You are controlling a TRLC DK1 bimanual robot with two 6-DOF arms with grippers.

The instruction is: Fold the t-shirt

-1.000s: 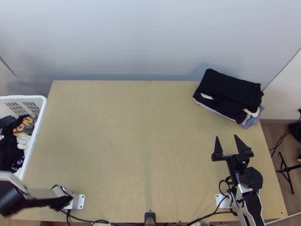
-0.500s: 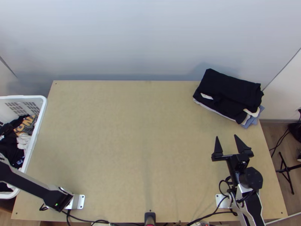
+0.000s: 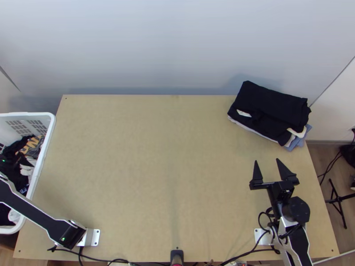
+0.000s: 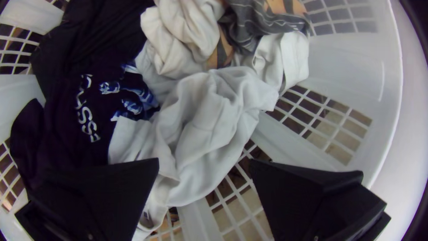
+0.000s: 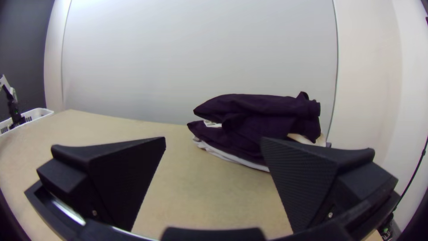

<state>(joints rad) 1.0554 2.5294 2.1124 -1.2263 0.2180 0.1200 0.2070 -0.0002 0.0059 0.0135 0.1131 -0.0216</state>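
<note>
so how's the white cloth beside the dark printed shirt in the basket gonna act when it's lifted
Probably floppy: the white cloth lies in loose, rumpled folds. Likely light too, as it looks like thin fabric. It may drag at the dark printed shirt, since the two touch.

smooth matt wood on the table [image 3: 155, 177], soft matt cloth in the black folded stack [image 3: 275, 106] near its far right corner, glossy plastic on the basket [image 4: 356, 67] along its left edge, wrinkled matt white cloth [image 4: 214, 102] inside, finely textured matt right gripper [image 3: 267, 160]
</note>
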